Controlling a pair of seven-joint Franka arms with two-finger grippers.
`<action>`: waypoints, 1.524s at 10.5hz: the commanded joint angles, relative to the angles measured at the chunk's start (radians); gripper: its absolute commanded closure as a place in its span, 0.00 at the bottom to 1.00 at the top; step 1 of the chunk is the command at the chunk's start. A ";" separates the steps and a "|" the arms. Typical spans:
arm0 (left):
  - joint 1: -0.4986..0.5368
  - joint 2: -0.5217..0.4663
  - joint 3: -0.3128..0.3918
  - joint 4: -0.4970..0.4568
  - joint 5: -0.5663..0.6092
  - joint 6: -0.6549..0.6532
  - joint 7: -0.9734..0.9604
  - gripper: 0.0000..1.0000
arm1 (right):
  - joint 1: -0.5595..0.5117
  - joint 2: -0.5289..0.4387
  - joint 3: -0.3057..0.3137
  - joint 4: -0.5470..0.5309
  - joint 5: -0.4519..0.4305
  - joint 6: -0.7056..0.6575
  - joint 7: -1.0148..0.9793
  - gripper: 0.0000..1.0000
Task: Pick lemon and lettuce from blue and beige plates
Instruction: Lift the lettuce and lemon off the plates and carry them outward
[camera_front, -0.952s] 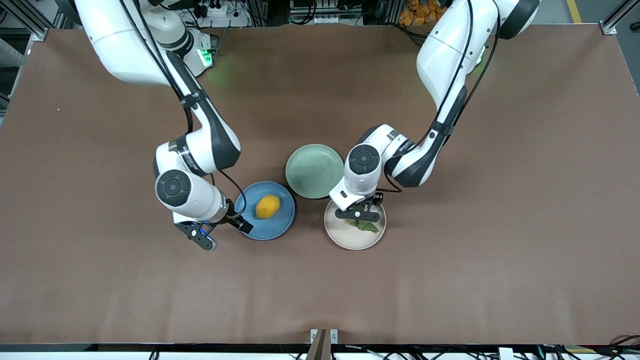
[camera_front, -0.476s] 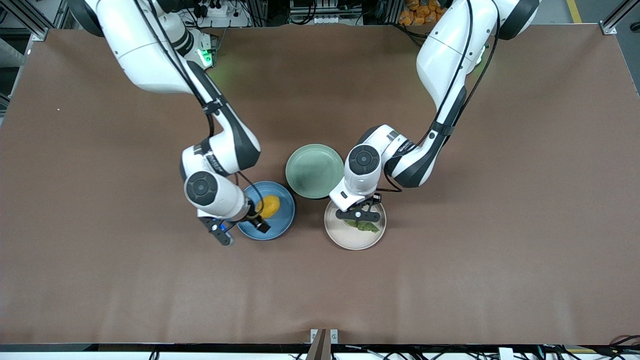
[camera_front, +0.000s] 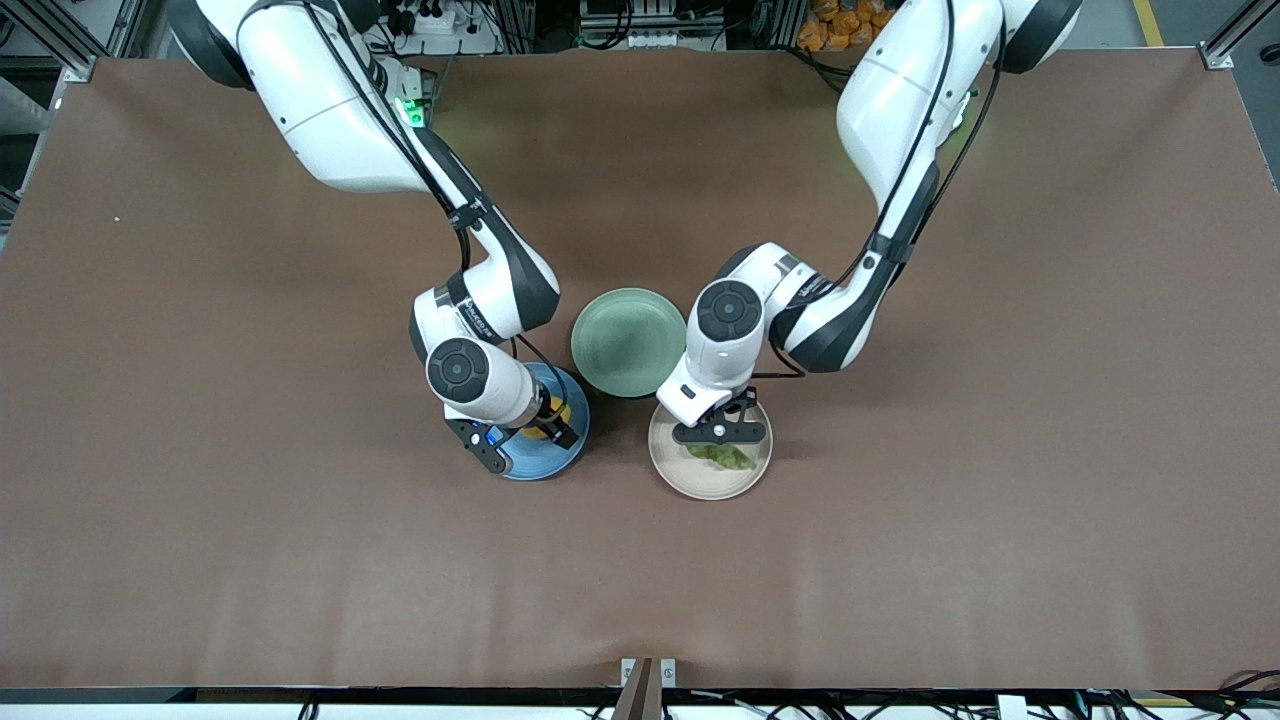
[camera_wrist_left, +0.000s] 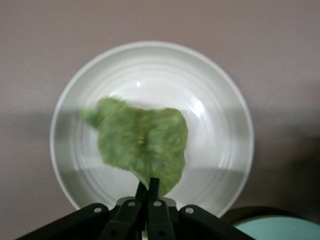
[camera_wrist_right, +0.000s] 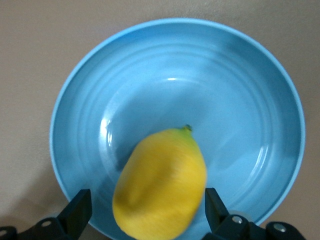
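Observation:
The yellow lemon (camera_wrist_right: 160, 185) lies on the blue plate (camera_wrist_right: 235, 115). My right gripper (camera_wrist_right: 147, 207) is open, low over the plate, with one finger on each side of the lemon. In the front view the right gripper (camera_front: 525, 443) covers most of the lemon on the blue plate (camera_front: 548, 463). My left gripper (camera_wrist_left: 150, 186) is shut on the edge of the green lettuce (camera_wrist_left: 142, 145), over the beige plate (camera_wrist_left: 220, 100). In the front view the left gripper (camera_front: 720, 434) is over the lettuce (camera_front: 722, 456) and the beige plate (camera_front: 700, 482).
An empty mint-green plate (camera_front: 628, 342) stands on the brown table between the two arms' wrists, farther from the front camera than the blue and beige plates. Its rim also shows in the left wrist view (camera_wrist_left: 280, 231).
My right arm has swung toward the left arm's end and brought its open gripper from beside the blue plate to over the lemon. My left gripper has barely shifted over the beige plate.

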 joint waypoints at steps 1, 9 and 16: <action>0.020 -0.154 0.002 -0.022 0.010 -0.135 -0.039 1.00 | 0.008 0.008 -0.010 0.014 0.010 0.003 0.008 0.24; 0.259 -0.239 0.000 -0.034 -0.024 -0.377 0.148 1.00 | -0.012 -0.039 -0.037 0.092 -0.068 -0.157 -0.006 1.00; 0.350 -0.102 0.000 -0.024 -0.022 -0.317 0.197 0.22 | -0.206 -0.102 -0.040 0.219 -0.192 -0.503 -0.494 1.00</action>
